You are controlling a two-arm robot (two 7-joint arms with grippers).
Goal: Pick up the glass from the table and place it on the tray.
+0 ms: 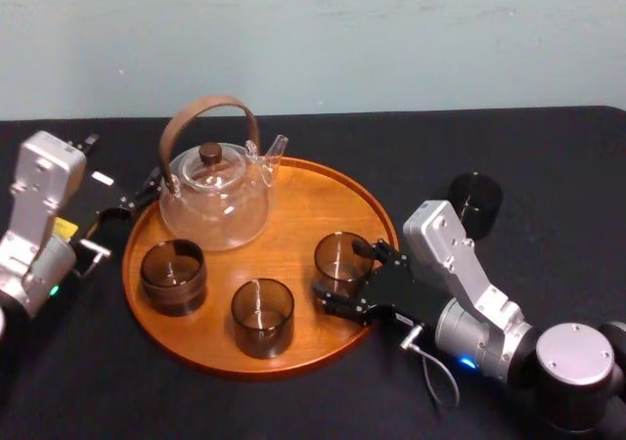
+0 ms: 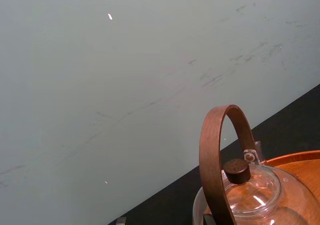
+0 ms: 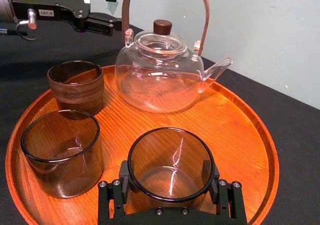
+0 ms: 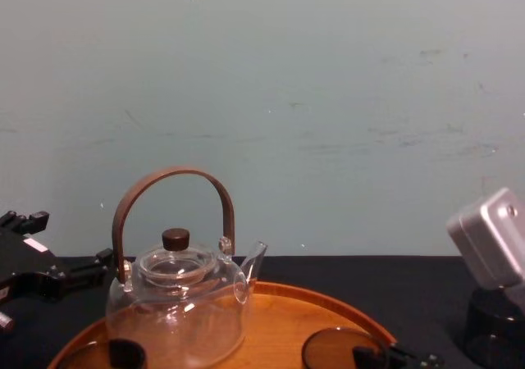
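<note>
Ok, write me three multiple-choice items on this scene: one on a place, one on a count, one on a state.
1. On the tray, the right end effector is at: A the left rim; B the glass on the right side; C the far rim.
2. Glasses standing on the tray: A one; B five; C three.
3. The teapot's lid is: A seated on the pot; B lying on the tray; C upside down beside the pot.

Key: 1 B, the head view shows it around that glass. 2 C, one stands at left, one at front, one at right. 3 A, its dark knob tops the pot.
The left end effector sits beside the tray's left rim.
</note>
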